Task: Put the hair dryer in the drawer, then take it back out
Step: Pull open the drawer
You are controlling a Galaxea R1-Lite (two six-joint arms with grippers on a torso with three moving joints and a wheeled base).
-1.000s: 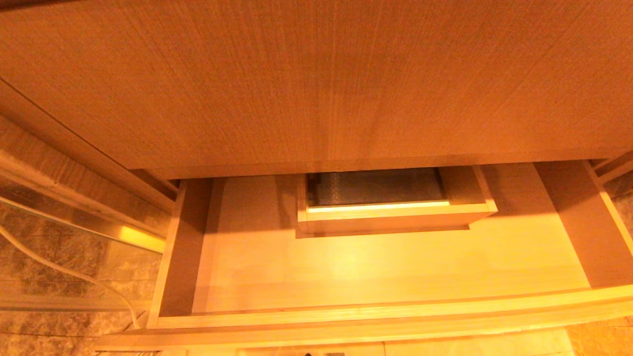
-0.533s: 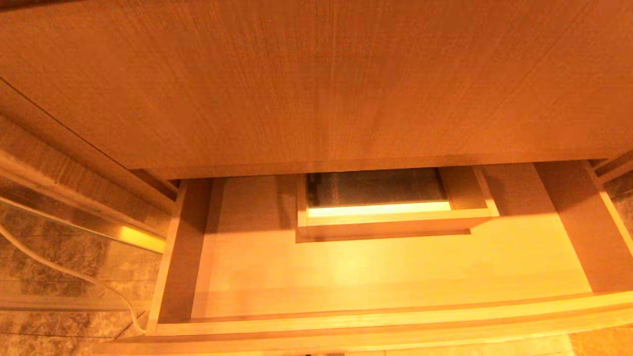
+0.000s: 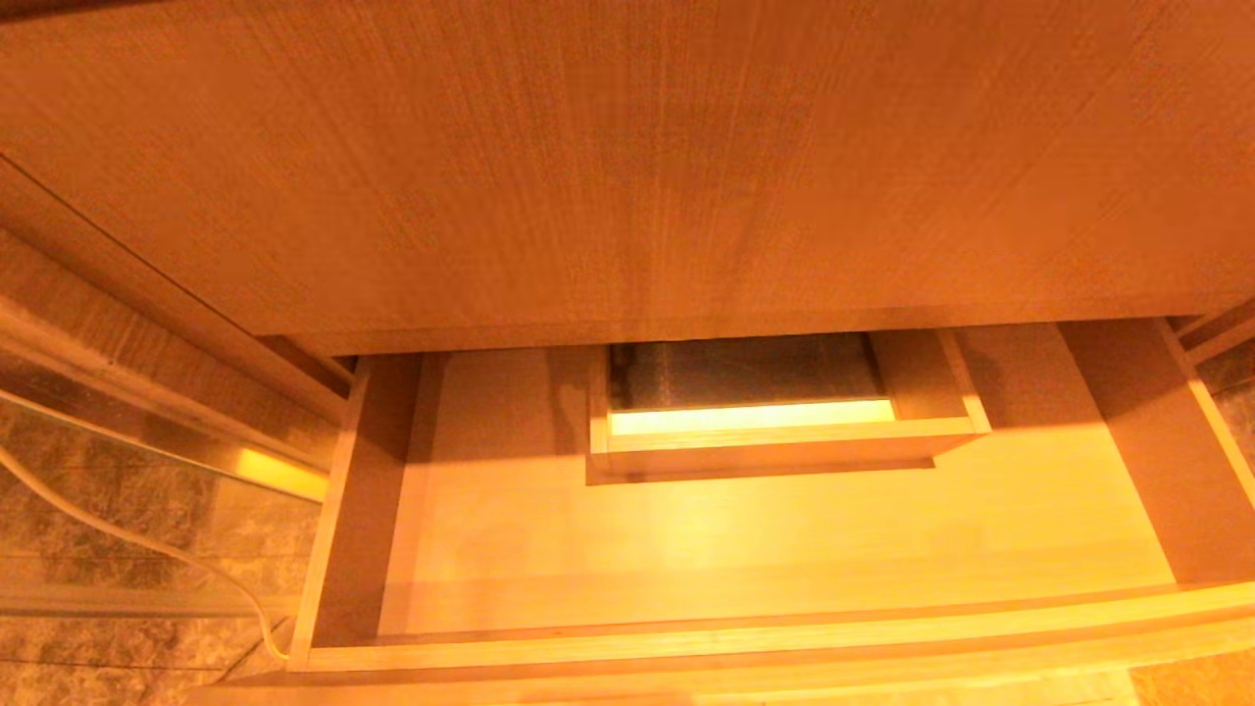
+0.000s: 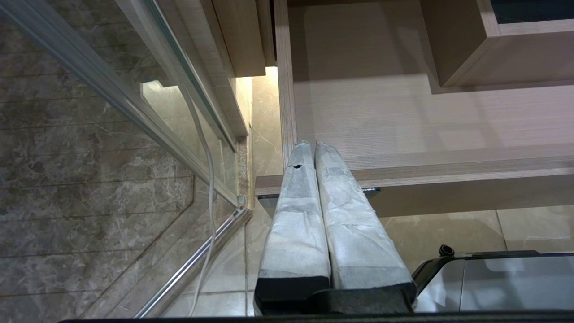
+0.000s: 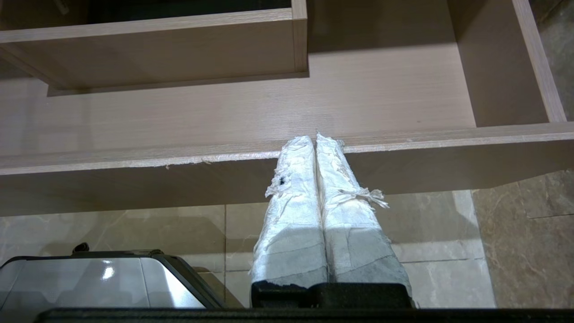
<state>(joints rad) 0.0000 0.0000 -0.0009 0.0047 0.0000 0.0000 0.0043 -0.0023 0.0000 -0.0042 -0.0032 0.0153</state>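
Head view shows the drawer (image 3: 784, 529) pulled out beneath a wood-grain panel (image 3: 627, 167), boxed cut-out (image 3: 775, 422) at its back; no hair dryer appears, only a white cord (image 3: 127, 534) alongside; left gripper (image 4: 314, 146) and right gripper (image 5: 315, 139), both clenched and empty, hover by its front edge.

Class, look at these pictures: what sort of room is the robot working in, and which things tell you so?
Probably a bathroom: marble-look floor tiles, a glass panel with metal rail like a shower screen, and an open wooden vanity drawer.
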